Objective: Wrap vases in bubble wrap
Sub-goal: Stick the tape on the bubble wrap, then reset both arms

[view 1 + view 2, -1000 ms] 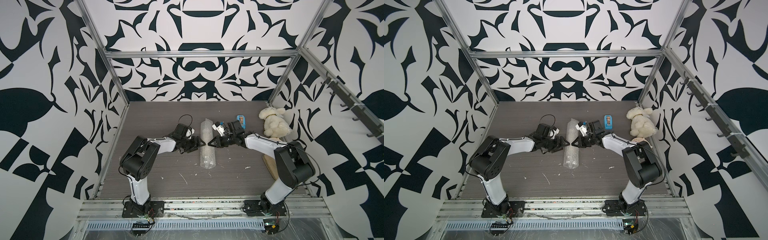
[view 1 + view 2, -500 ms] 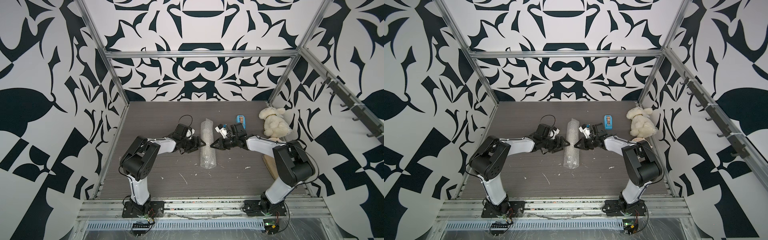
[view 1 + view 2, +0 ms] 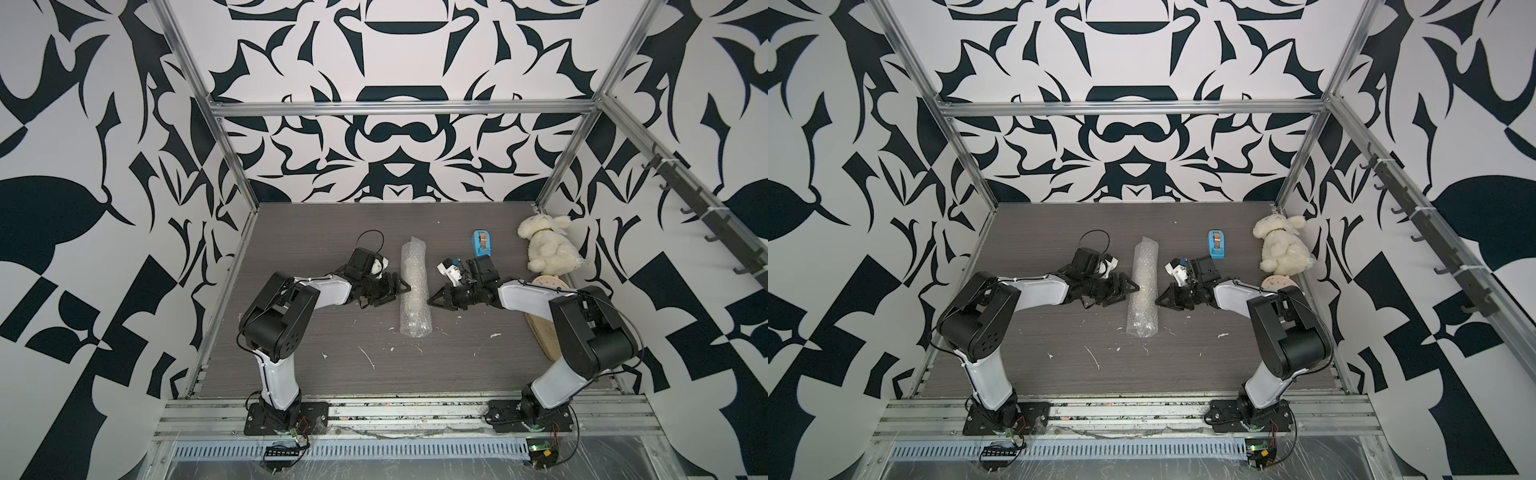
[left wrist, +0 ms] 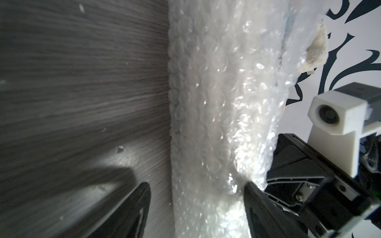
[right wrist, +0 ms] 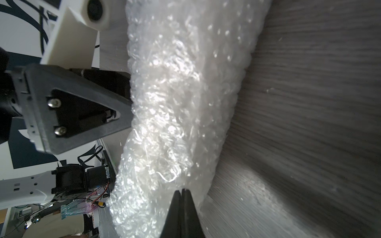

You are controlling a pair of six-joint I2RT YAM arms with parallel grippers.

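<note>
Showing clear bubble wrap rolled into a tube at desk centre, vase unseen, we judge wrapping nearly done, taping perhaps left; left tool apart at 9 o'clock, right tool together at 3 o'clock.

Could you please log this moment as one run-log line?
bubble wrap: rolled up | left end effector: open, against roll | right end effector: shut, tip at roll
</note>
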